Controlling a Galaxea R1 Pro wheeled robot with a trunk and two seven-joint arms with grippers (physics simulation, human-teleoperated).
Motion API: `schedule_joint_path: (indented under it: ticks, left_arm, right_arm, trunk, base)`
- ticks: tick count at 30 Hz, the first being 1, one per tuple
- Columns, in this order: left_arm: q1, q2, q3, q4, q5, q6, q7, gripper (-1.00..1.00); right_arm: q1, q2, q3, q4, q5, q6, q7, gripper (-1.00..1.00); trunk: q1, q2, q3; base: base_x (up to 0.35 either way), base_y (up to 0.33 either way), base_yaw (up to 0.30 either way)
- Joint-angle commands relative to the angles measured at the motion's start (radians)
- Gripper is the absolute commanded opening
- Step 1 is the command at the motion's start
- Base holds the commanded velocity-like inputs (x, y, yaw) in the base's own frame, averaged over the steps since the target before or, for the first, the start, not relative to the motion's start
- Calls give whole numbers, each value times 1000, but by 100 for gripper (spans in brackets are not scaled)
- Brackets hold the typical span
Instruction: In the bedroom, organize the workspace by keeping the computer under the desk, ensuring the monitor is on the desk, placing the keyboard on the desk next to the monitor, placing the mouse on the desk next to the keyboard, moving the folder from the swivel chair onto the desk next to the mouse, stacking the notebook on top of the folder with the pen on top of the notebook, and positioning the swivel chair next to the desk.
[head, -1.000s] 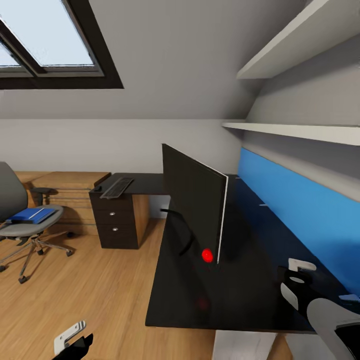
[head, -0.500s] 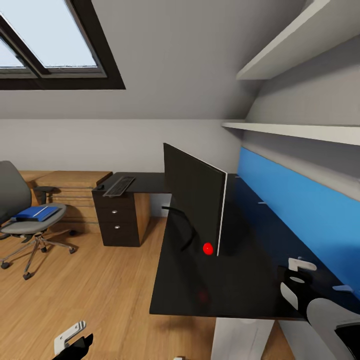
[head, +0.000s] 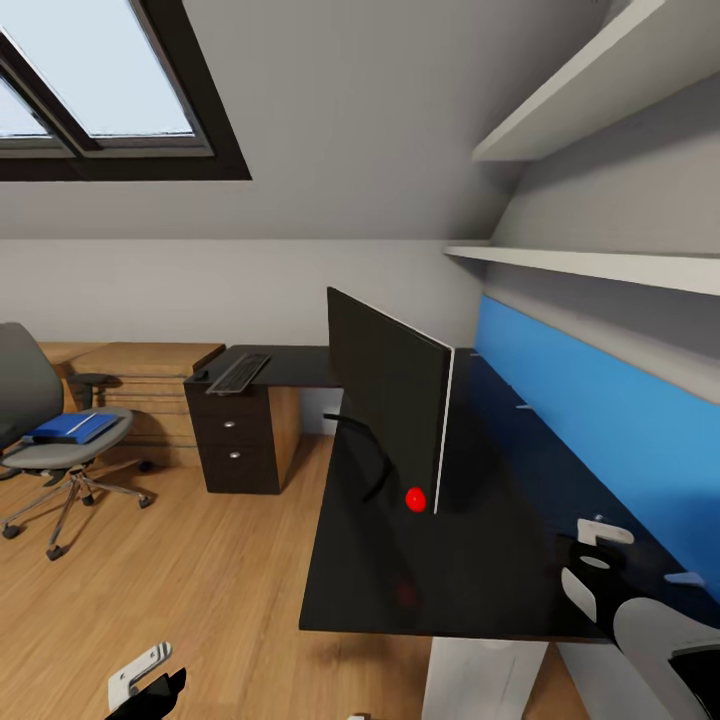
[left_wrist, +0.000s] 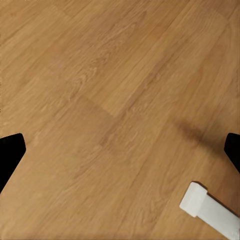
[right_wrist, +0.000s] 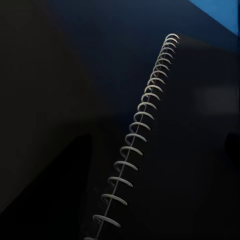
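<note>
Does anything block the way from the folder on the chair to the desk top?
Nothing visible does. The folder lies on the swivel chair, with open wood floor between it and the desk. The monitor stands mid-desk.

The head camera looks forward and slightly down from beside the near end of the desk (head: 470, 590), facing the sloped back wall, with the swivel chair (head: 50, 440) far off to the left. The left wrist camera points straight down at the wood floor (left_wrist: 100, 100) from fairly near. The right wrist camera sits very close above a dark spiral-bound notebook (right_wrist: 190, 150) on the same desk top.
</note>
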Motion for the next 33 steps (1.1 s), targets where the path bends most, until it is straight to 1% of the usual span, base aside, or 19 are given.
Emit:
schedule_joint_path:
  ticks: [1, 22, 28, 33]
  left_arm:
    - [-1, 1, -4, -2, 4, 0, 8, 100]
    - [-2, -13, -6, 21, 3, 2, 11, 100]
    - [-2, -13, -6, 25, 3, 2, 12, 100]
    - [-2, -14, -6, 27, 3, 2, 12, 100]
  right_arm:
    - [0, 0, 1, 25, -20, 3, -2, 100]
    - [0, 0, 1, 23, -21, 0, -2, 100]
    - [0, 0, -1, 22, -24, -12, -2, 100]
    - [0, 0, -2, 22, -25, -45, -4, 100]
  trunk:
    - [-4, 7, 2]
    - [-84, 154, 68]
    - [-84, 154, 68]
    - [-84, 154, 68]
  base:
    - [0, 0, 0]
    - [0, 0, 0]
    - [0, 0, 0]
    - [0, 0, 0]
